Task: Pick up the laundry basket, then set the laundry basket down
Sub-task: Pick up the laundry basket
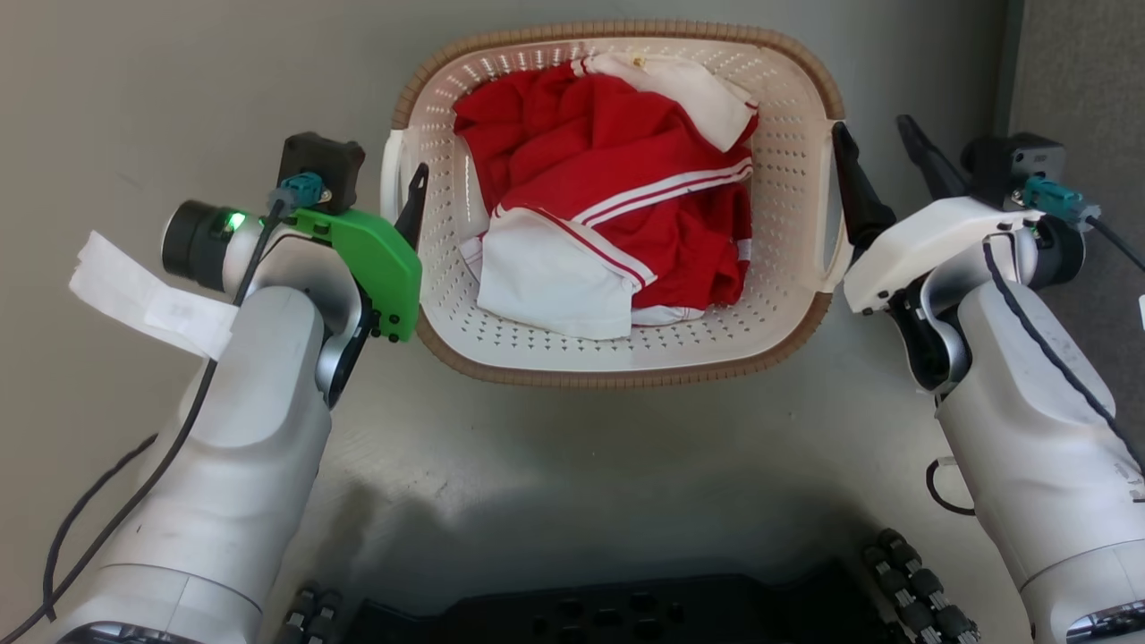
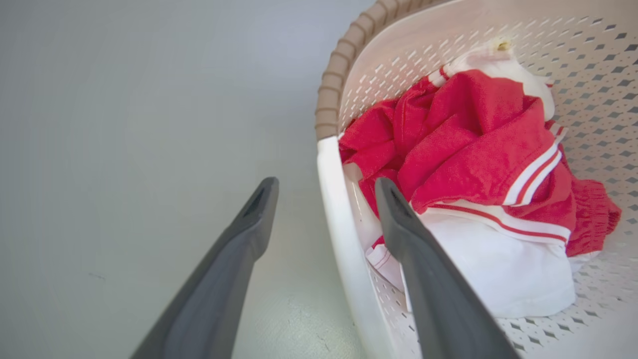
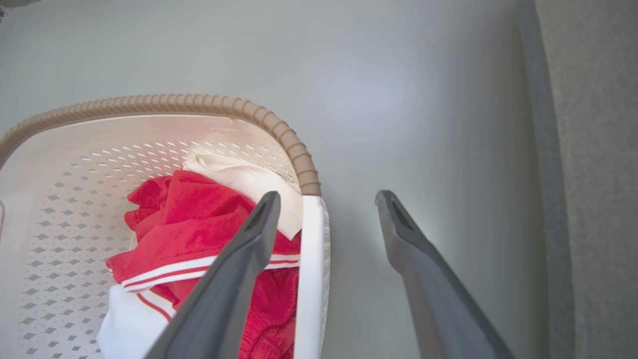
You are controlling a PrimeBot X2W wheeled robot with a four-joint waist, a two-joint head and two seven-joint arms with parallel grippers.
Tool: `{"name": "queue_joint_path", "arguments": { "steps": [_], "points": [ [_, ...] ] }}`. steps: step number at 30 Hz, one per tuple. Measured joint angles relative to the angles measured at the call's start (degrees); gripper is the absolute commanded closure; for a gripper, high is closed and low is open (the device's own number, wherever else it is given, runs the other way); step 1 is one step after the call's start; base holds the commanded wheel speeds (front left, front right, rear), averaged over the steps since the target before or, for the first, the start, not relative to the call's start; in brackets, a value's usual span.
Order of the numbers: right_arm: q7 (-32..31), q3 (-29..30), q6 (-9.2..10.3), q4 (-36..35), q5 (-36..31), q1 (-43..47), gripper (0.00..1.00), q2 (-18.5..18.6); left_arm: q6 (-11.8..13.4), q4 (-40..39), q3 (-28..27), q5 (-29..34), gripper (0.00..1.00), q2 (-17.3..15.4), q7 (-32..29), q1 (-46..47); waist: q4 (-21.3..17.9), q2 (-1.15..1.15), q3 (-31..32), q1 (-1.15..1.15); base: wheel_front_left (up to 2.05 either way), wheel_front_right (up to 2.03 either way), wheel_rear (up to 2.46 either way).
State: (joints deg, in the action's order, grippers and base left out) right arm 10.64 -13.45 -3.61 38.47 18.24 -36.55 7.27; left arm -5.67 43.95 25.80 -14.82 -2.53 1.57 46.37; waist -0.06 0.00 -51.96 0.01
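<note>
The laundry basket, cream with a brown rim, sits on the grey floor straight ahead and holds red and white clothes. My left gripper is open and straddles the basket's left white handle: one finger is outside the wall, the other inside over the clothes. My right gripper is open too and straddles the right handle the same way. In the wrist views, the left gripper and the right gripper each have a wide gap on both sides of the handle, with neither finger pressing it.
My dark base lies along the bottom edge, well clear of the basket's front. A grey wall panel stands just right of my right arm. A white paper tag hangs from my left forearm. Bare floor lies left of and behind the basket.
</note>
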Motion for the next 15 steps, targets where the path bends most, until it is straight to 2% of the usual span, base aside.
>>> {"name": "queue_joint_path", "arguments": {
  "steps": [13,14,15],
  "points": [
    [0.2,-2.4,-1.45,7.3,0.1,-1.1,0.00,-1.2,-0.7,7.7,-0.7,-4.2,0.00,0.8,-0.1,2.3,-0.8,0.00,-2.1,0.00,0.00,0.00,0.00],
    [0.1,-2.5,-1.65,7.8,0.1,-1.4,0.20,-1.4,-0.7,8.1,-0.7,-4.5,0.42,0.9,-0.1,2.6,-0.8,0.00,-2.1,-0.01,0.00,0.00,0.00],
    [0.0,-2.6,-1.89,8.2,0.3,-1.8,1.00,-1.6,-0.9,8.7,-0.7,-4.7,1.00,1.0,-0.1,3.0,-0.8,0.00,-2.2,0.00,0.00,0.00,0.00]
  ]
}}
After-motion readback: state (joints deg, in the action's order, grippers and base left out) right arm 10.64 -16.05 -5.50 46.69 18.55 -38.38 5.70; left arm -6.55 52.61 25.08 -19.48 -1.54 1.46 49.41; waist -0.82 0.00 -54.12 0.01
